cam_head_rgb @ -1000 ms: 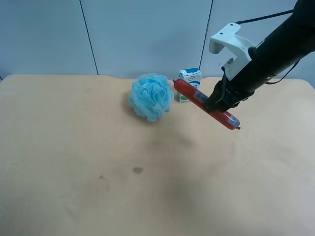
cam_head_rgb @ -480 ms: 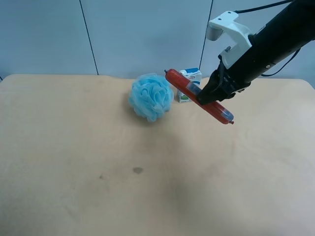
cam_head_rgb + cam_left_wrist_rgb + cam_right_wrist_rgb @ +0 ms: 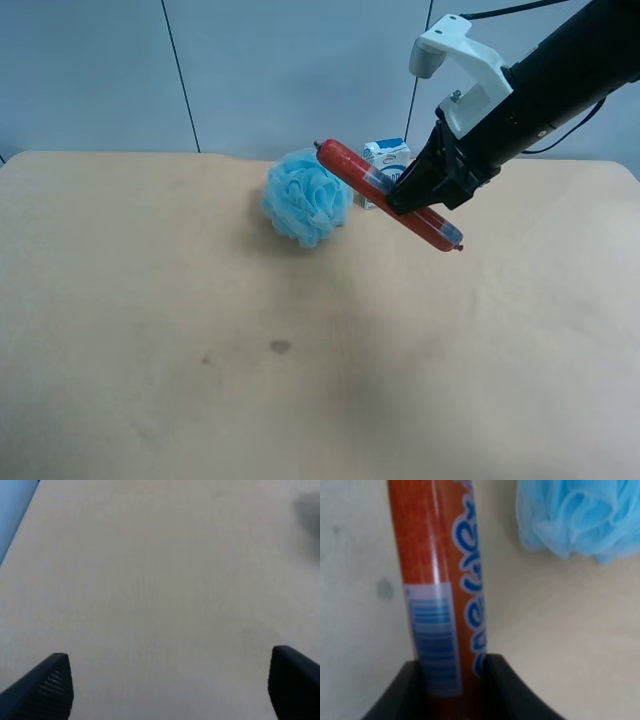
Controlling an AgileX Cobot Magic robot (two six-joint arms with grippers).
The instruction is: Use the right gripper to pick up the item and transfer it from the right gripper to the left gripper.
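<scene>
Tan bench (image 3: 150, 400) below: sausage (image 3: 345, 160) pinched off-centre by the right gripper (image 3: 410, 198) could be levered loose and dropped before the wide-spread left gripper (image 3: 170, 657) is reached.

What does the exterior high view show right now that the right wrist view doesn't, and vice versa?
Only exterior high: the full length of the sausage, tilted and clear of the table, the small milk carton behind it, and the right arm. Only right wrist: the barcode label and blue lettering on the wrapper. Both: the right gripper shut on the sausage, and the blue bath pouf on the table.
</scene>
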